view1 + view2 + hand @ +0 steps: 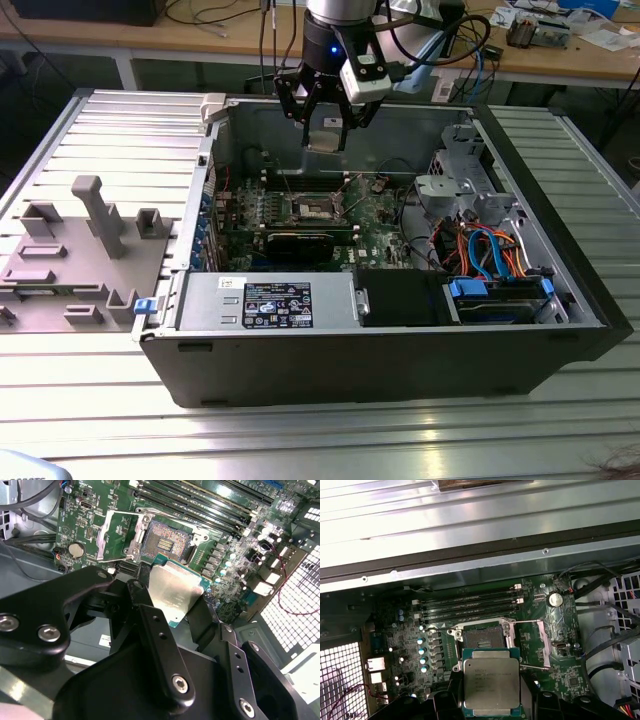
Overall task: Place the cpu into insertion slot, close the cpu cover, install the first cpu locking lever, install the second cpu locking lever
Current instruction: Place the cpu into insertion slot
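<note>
We see the end effector (327, 134) hanging over the open computer case (400, 340), which lies on the ribbed metal surface (90, 400). It is pinching the cpu (492, 682) by two opposite edges, with the silver-grey top facing the first wrist view. In the exterior view the chip is well above the green board (570, 680), and nothing touches it but the fingers (155, 630). The insertion slot (482, 637) lies open and bare, its contact field showing. The cpu cover (543, 645) is swung out flat beside it on the side away from the column of capacitors (422, 655). The long memory slots (470, 602) run just beside the socket's far edge. We judge the step in hand to be the placing of the chip, and the rest of the task is not yet begun. To do it well, we think the chip should stay level and its edges square to the socket's metal rim. In the first wrist view they look close to parallel, but the chip sits off to one side of the opening rather than over it. The contacts look delicate, so a straight, gentle descent with no sliding seems wise. We cannot make out the corner or notch marks well enough to confirm orientation.
</note>
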Action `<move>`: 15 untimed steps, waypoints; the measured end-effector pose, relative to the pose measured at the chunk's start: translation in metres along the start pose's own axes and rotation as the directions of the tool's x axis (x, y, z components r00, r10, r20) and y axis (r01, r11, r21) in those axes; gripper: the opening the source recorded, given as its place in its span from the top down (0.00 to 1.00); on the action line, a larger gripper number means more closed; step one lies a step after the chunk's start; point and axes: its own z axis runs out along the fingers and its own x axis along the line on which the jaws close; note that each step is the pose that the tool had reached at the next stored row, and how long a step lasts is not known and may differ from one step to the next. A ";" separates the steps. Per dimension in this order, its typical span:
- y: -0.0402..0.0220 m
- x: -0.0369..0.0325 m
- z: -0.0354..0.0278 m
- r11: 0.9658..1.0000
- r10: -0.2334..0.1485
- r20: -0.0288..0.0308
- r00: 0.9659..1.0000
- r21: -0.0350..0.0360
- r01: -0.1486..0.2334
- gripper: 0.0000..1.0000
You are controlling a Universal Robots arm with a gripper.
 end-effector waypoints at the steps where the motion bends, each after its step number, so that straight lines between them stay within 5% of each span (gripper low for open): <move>1: 0.0000 0.0000 0.0000 1.000 0.000 0.000 1.000 0.000 0.000 0.45; 15: 0.0000 0.0000 0.0003 1.000 0.006 0.000 1.000 0.000 -0.006 0.45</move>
